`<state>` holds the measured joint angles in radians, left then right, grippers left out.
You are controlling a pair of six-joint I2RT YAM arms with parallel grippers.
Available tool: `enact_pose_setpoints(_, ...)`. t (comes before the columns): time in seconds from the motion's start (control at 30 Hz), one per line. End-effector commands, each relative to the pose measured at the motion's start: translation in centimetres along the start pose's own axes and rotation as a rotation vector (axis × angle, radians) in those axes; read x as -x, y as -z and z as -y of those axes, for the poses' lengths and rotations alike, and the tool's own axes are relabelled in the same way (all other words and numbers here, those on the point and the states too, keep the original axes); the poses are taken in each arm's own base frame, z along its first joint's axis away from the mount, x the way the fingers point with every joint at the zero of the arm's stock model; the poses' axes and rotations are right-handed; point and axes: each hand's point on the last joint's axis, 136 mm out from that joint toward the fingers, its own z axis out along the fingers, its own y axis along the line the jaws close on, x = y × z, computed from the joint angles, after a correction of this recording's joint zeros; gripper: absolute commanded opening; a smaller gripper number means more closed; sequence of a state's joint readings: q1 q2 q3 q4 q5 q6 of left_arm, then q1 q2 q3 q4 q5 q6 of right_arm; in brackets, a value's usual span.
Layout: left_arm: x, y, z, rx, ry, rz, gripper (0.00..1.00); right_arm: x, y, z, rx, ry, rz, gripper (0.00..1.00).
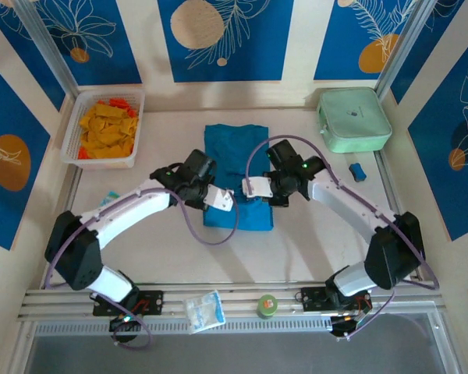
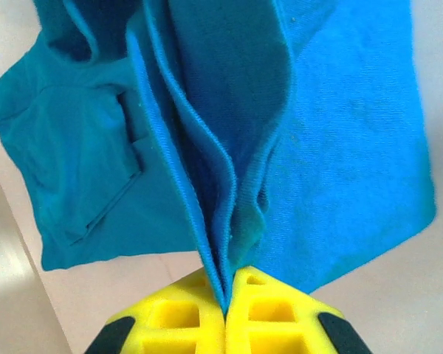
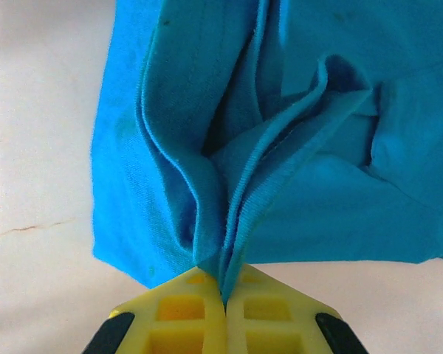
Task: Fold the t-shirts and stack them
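1. Got one solid teal-blue soft cloth t-shirt (image 1: 235, 148) lying mid-worktop (image 1: 304, 249), narrowed to a long strip. Long axis points straight away from the arm bases, near to far.
2. Left jaws, on the black-and-white left arm (image 1: 132, 206): pressed together, pinching a raised ridge of gathered t-shirt edge. Looks like several layers in the left wrist view.
3. Right jaws, on the matching right arm (image 1: 343, 199): same, closed tight on a bunched ridge of the t-shirt.
4. Grip points: opposite long edges, left jaws on the left edge, right jaws on the right, roughly level, over the strip's near half. Far half lies flat beyond both; a short near end trails back toward the bases.
5. Neither arm nearer: symmetric hold, t-shirt between the two.
6. Reads as mid-fold. Probably calls for moving both pinches together along the long axis, away from the bases, to lay near half over far half.
7. Risk, as a guess: uneven travel skews the fold, or inner layers slip out of the pinch.
8. Well apart from the t-shirt: mint-green hard rounded case (image 1: 353, 118) far right, clear plastic tub of orange-yellow pieces (image 1: 105, 128) far left, small clear plastic packet (image 1: 203, 309) at the near edge.
9. Stacking not yet started, judging by the single t-shirt.
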<state>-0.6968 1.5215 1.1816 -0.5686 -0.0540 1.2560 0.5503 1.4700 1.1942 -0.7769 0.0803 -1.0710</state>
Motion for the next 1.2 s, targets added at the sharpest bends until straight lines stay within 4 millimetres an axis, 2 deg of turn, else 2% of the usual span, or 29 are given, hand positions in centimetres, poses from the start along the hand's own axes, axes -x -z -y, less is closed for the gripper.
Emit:
enact_pose_setpoints(0.0,-0.4,-0.7,-3.0,0.067,-0.004,0.004,0.0,0.4,-0.5,2.7,-0.049,0.007,0.007,0.0)
enact_pose_setpoints(0.3,-2.9,-5.4,-3.9,0.052,0.073,-0.051,0.0,-1.9,-4.7,5.6,-0.042,-0.098,-0.062,0.0)
enact_pose_setpoints(0.53,-4.7,-9.0,-3.8,0.027,0.124,-0.098,0.01,-4.0,-8.1,8.3,-0.094,-0.248,-0.12,0.0)
enact_pose_setpoints(0.57,-5.0,-9.4,-3.9,0.029,0.139,-0.105,0.09,-4.2,-8.5,8.5,-0.099,-0.263,-0.123,0.01)
enact_pose_setpoints(0.7,-5.7,-10.6,-4.9,0.071,0.197,-0.12,0.42,-5.0,-10.1,10.4,-0.172,-0.344,-0.138,0.25)
enact_pose_setpoints(0.73,-5.7,-10.7,-5.1,0.086,0.199,-0.12,0.46,-5.1,-10.3,10.9,-0.195,-0.363,-0.138,0.3)
enact_pose_setpoints(0.83,-6.0,-10.5,-6.5,0.151,0.208,-0.123,0.54,-5.2,-10.1,12.3,-0.256,-0.414,-0.123,0.39)
enact_pose_setpoints(0.97,-6.2,-9.3,-8.7,0.248,0.243,-0.123,0.58,-5.0,-8.6,13.7,-0.322,-0.448,-0.102,0.45)
enact_pose_setpoints(1.07,-6.5,-7.6,-10.5,0.339,0.285,-0.115,0.64,-4.5,-6.7,14.2,-0.357,-0.45,-0.071,0.49)
enact_pose_setpoints(1.17,-6.4,-4.8,-12.3,0.442,0.341,-0.076,0.68,-3.6,-4.1,14.2,-0.381,-0.439,-0.005,0.52)
